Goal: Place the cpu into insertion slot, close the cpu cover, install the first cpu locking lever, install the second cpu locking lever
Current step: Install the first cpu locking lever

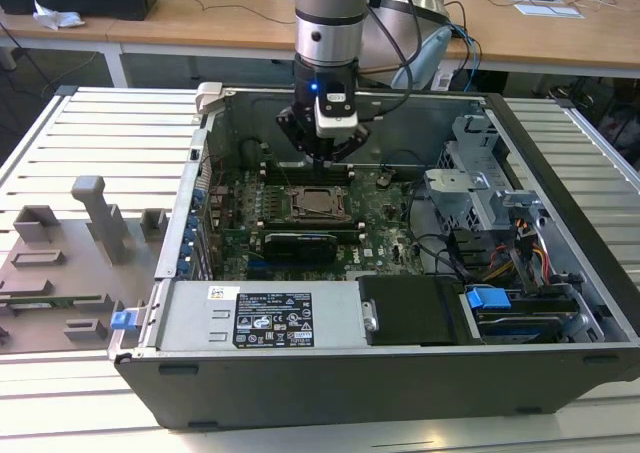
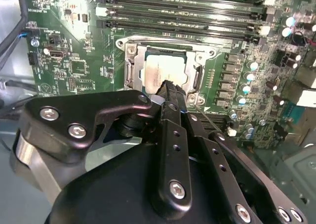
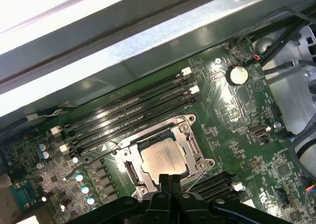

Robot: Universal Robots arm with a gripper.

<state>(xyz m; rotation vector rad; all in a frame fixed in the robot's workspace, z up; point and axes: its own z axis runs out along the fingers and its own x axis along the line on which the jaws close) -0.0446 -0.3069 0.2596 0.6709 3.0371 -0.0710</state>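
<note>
While my end effector (image 3: 170,177) hovers close over the cpu (image 3: 163,157), its fingers (image 3: 165,185) are pressed together, holding nothing. The cpu cover (image 3: 181,126) lies flat around the chip.

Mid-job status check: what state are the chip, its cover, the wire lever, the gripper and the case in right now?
Chip: seated, metal top showing through the window of the cover.
Cover: lying flat over the chip, closed.
Lever: thin wire sticking out beside the cover, looks unlatched.
Gripper: shut, nothing seen between the fingers, tips at the cover's edge.
Case: side open, board exposed.
</note>
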